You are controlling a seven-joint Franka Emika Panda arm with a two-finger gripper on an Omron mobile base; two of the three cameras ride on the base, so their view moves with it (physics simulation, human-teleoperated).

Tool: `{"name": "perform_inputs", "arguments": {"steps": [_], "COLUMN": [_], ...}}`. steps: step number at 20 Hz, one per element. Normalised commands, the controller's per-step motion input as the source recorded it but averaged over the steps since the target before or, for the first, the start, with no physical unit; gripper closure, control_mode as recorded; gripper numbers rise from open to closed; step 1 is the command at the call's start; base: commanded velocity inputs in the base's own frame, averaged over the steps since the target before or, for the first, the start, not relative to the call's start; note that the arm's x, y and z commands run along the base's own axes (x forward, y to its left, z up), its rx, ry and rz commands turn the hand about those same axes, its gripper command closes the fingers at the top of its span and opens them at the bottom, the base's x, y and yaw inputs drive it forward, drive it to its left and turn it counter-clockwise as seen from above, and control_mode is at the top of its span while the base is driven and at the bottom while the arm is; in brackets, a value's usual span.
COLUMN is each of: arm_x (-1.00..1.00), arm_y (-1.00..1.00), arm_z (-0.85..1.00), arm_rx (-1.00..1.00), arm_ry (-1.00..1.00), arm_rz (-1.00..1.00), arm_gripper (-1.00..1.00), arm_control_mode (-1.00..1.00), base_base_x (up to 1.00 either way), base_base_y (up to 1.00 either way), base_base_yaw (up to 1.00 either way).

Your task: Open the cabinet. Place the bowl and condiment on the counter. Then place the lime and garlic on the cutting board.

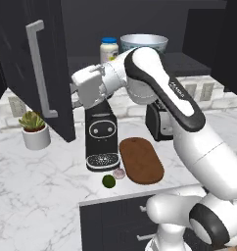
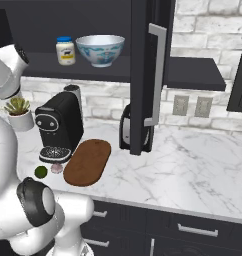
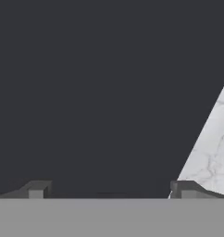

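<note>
1. Cabinet (image 2: 143,75): both doors stand swung out; left door w/ its silver bar handle (image 1: 39,68) hangs over the counter (image 1: 37,191), right door is edge-on in the right base view. Opening step looks nearly done.
2. Gripper (image 3: 109,190): finger tips spread wide, nothing btwn them. Hand view faces a flat black surface close up, prob. the inner face of the left door, w/ a wedge of marble at the right. In the left base view the hand sits just beside that door's right edge; can't tell if it touches.
3. Bowl (image 2: 100,49) sits on the cabinet shelf, upright, pale bluish-white. Condiment (image 2: 66,50), cream jar w/ blue lid, stands just beside it on the same shelf, apart from it.
4. Lime (image 1: 108,181) and garlic (image 1: 119,173) lie on the counter near the front edge, just beside each other, in front of the coffee machine (image 1: 101,132) and next to the cutting board (image 1: 141,160) — not on it. Board is bare.
5. Plant pot (image 1: 35,130) stands under the left door; a dark appliance is behind the board by the right door.
6. Step in hand, as I judge: end of door opening, before the first pick.
7. Next move calls for: push the left door further open, lift to shelf height, reach in for bowl or jar w/o knocking the other, fingers kept wide for the approach.
</note>
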Motion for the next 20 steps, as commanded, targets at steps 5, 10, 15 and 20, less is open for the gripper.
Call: {"name": "perform_inputs", "arguments": {"steps": [5, 10, 15, 20], "arm_x": [-0.47, -0.14, 0.04, 0.09], "arm_y": [1.00, 0.54, -0.82, -0.96], "arm_z": [-0.16, -0.06, -0.02, 0.00], "arm_rx": [-0.13, -0.04, 0.00, -0.05], "arm_ry": [-0.27, -0.24, -0.05, -0.07], "arm_rz": [-0.04, -0.30, -0.33, -0.21], "arm_gripper": [-1.00, -1.00, -1.00, -1.00], "arm_control_mode": [-1.00, -1.00, -1.00, -1.00], "base_base_x": [0.00, 0.00, 0.00, 0.00], "base_base_y": [0.00, 0.00, 0.00, 0.00], "base_base_yaw": [0.00, 0.00, 0.00, 0.00]}}
